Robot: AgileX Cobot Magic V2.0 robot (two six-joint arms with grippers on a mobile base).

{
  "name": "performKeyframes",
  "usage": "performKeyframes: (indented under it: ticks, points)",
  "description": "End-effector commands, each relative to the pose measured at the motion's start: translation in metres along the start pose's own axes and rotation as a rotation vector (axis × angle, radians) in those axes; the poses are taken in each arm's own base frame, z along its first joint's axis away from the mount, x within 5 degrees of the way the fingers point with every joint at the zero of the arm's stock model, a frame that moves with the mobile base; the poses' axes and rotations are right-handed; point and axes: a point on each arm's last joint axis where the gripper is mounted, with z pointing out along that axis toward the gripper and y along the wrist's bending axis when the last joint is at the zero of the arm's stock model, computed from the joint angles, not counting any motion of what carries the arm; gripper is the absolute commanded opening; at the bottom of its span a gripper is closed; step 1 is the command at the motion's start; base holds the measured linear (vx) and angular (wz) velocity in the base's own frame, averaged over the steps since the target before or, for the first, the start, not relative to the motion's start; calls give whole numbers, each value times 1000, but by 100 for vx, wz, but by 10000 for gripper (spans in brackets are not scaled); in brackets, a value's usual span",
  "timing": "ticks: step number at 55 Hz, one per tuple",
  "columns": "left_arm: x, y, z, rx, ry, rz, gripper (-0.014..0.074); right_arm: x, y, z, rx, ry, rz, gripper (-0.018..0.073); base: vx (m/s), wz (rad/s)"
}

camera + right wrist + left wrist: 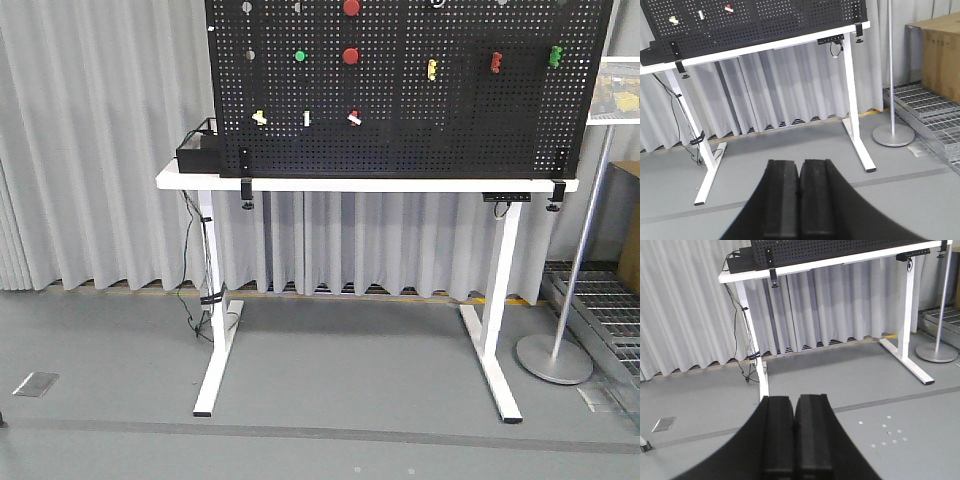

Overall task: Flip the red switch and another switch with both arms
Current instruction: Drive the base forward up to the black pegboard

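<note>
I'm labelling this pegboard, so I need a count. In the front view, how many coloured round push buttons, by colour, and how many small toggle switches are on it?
Red round push buttons: 2
Green round push button: 1
Toggle switches: 6, counting the red switch
Total: 9

A pegboard (400, 100) stands upright on the surface (400, 185), with a box (197, 152) just left of it. Low on the board's left half, a toggle switch (354, 117) sits rightmost in a row of three. A curtain (90, 150) hangs behind, and a pole stand (548, 357) rests on the floor to the right.
</note>
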Motion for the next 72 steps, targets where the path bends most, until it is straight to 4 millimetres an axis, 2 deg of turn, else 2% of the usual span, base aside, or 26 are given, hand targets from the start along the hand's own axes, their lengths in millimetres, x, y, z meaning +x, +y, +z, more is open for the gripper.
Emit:
performKeyframes:
  ticks: [1, 47, 72]
  points:
    - [-2, 1, 0, -19, -78, -11, 3, -6, 1, -1, -11, -86, -7, -6, 0, 0]
    - [-2, 1, 0, -19, -78, -11, 3, -6, 1, -1, -10, -85, -7, -6, 1, 1]
    - [-2, 1, 0, -19, -78, -11, 3, -6, 1, -1, -10, -85, -7, -6, 15, -5]
